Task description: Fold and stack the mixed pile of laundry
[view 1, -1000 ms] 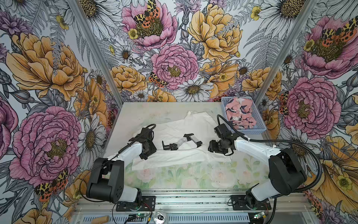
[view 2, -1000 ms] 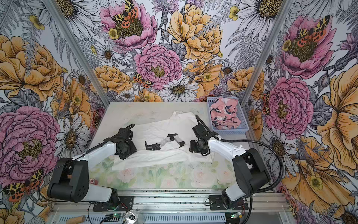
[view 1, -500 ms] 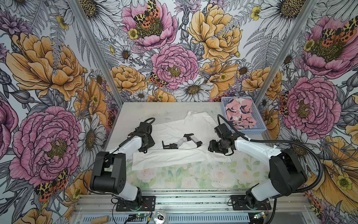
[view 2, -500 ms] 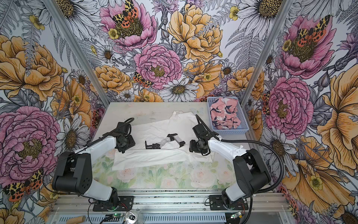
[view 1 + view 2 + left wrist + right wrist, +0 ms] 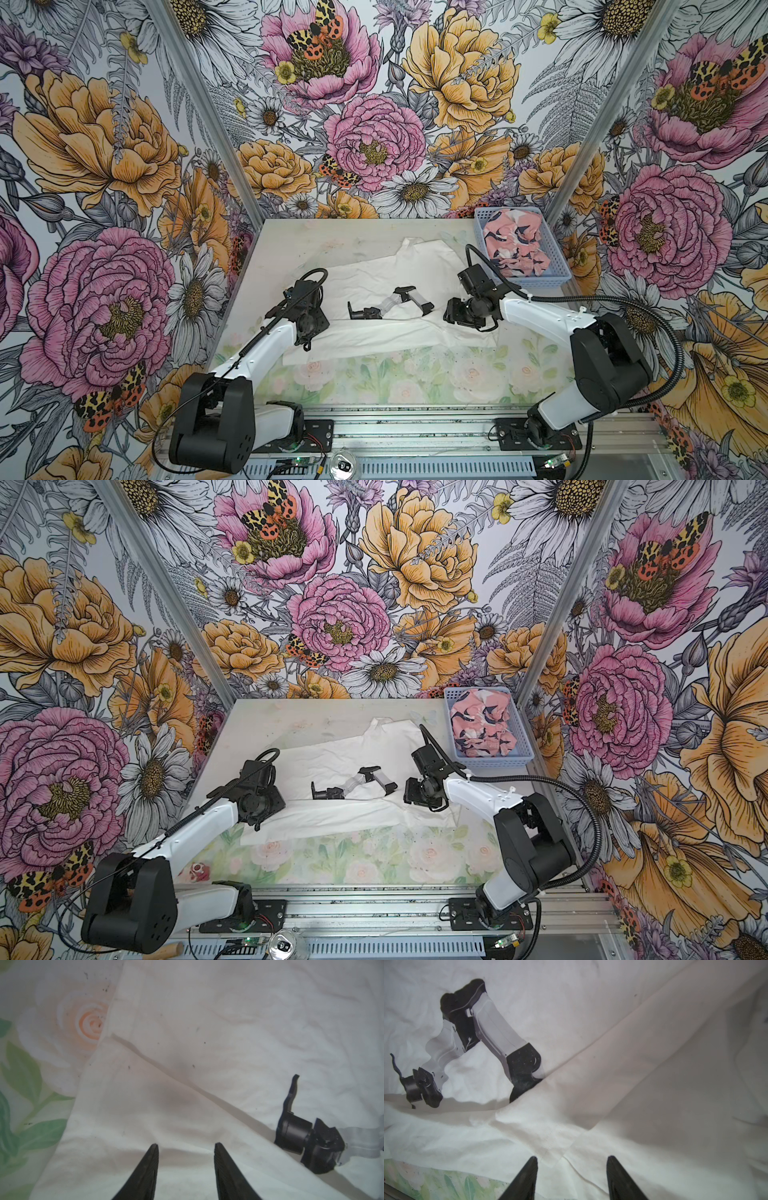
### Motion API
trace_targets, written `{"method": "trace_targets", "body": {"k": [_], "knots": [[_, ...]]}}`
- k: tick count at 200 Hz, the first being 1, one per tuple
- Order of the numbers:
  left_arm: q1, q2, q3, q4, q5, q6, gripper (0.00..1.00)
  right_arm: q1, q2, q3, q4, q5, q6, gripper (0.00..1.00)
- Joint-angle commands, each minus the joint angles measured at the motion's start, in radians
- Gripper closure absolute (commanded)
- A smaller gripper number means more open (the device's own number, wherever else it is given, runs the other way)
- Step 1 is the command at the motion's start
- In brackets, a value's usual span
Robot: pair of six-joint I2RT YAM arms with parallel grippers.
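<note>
The white garment (image 5: 386,332) lies spread across the middle of the table in both top views, with its front strip folded over. It carries a black-grey robot-arm graphic (image 5: 390,303). My left gripper (image 5: 309,332) hangs over its left end, open, with white cloth (image 5: 145,1095) under the tips (image 5: 186,1145) and nothing pinched. Over the garment's right end (image 5: 612,1105), my right gripper (image 5: 453,316) is also open, its tips (image 5: 572,1159) above a seamed corner of the cloth. The pink garment (image 5: 515,245) with its navy-and-white print lies crumpled in the basket.
The light blue perforated basket (image 5: 557,278) stands at the back right corner, against the wall. Floral table surface (image 5: 395,382) shows in front of the white garment. Patterned walls close in the back and both sides.
My left gripper went toward the back over the garment's left end, then came forward again. The right arm has hardly moved. The garment lies as before.
</note>
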Motion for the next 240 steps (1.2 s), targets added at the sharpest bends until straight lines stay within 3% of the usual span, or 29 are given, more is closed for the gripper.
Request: {"method": "trace_targets", "body": {"k": [1, 188, 240], "knots": [[0.016, -0.024, -0.023, 0.009, 0.023, -0.022, 0.54, 0.003, 0.029, 0.000, 0.074, -0.020, 0.046, 0.47], [0.043, -0.018, -0.085, 0.049, 0.058, -0.010, 0.54, 0.020, 0.088, -0.032, 0.164, -0.022, 0.142, 0.55], [0.046, -0.023, -0.094, 0.050, 0.059, -0.008, 0.54, 0.020, 0.105, -0.007, 0.177, -0.008, 0.147, 0.63]]}}
